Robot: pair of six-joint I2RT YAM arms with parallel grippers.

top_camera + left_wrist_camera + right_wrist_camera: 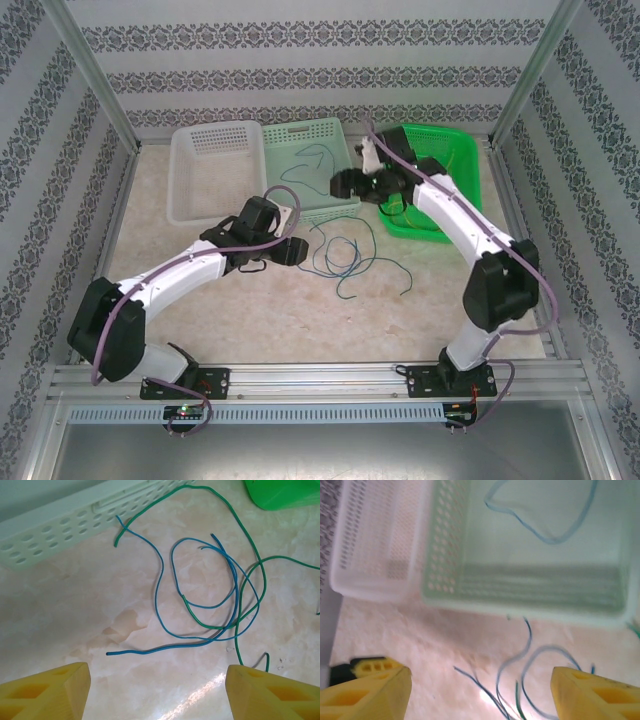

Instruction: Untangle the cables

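Observation:
A tangle of thin blue cables (161,575) and green cables (250,577) lies looped on the marble table (345,252). One more blue cable (551,536) lies inside the mint basket (312,165). My left gripper (293,250) hovers at the tangle's left edge. In its wrist view the left gripper (158,672) is open, its yellow fingers (50,690) wide apart, with a blue cable end just ahead of the gap. My right gripper (345,183) hangs by the mint basket's front right corner. It is open (480,677) and holds nothing, with blurred strands (520,655) below.
A white basket (213,170) stands at the back left, beside the mint one. A bright green basket (445,185) stands at the back right under the right arm, with thin yellowish strands in it. Metal frame posts and patterned walls enclose the table.

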